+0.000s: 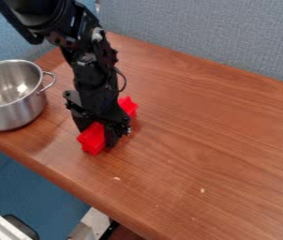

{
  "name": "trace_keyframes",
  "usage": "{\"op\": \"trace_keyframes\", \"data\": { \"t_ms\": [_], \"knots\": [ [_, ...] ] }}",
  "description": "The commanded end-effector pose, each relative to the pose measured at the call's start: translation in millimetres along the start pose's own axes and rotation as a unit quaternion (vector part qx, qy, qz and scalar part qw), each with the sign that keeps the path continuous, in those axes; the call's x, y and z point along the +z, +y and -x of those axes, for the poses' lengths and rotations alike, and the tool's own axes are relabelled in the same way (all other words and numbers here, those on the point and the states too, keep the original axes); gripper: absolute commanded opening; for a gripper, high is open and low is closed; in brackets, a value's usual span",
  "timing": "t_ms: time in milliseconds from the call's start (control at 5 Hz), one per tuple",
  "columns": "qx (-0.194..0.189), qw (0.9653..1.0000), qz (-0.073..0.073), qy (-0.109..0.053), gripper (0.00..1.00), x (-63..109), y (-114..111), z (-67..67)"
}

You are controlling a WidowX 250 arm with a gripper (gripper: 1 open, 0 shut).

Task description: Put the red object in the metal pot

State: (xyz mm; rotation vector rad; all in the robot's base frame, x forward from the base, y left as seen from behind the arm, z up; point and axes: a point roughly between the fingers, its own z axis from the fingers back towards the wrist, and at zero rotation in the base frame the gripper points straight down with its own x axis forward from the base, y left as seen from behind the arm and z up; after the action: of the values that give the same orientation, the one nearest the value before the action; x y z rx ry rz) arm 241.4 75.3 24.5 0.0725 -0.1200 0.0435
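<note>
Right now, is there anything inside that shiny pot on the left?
The metal pot looks empty: only its bare steel inner wall and floor show. The near wall hides a strip of the floor. The red object lies on the table under the gripper.

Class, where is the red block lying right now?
The red block lies on the wooden table, right of the metal pot, with the gripper directly over it.

You have the metal pot [11,92] on the table [207,131] at its left edge. The red object [97,137] lies on the table to the pot's right, apart from it, under the gripper [100,127], nearer the front edge.
</note>
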Motion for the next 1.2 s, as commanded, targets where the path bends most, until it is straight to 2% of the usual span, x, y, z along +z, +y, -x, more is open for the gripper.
{"op": "trace_keyframes", "data": {
  "t_ms": [0, 400, 800, 1000],
  "knots": [
    [0.014, 0.9999, -0.002, 0.008, 0.0, -0.4, 4, 9.7],
    [0.072, 0.9973, -0.005, 0.017, 0.0, -2.3, 20, 14.4],
    [0.099, 0.9948, -0.005, 0.021, 0.0, -3.6, -3, -1.8],
    [0.122, 0.9924, -0.011, 0.013, 0.0, 10.0, -13, -5.2]
  ]
}}
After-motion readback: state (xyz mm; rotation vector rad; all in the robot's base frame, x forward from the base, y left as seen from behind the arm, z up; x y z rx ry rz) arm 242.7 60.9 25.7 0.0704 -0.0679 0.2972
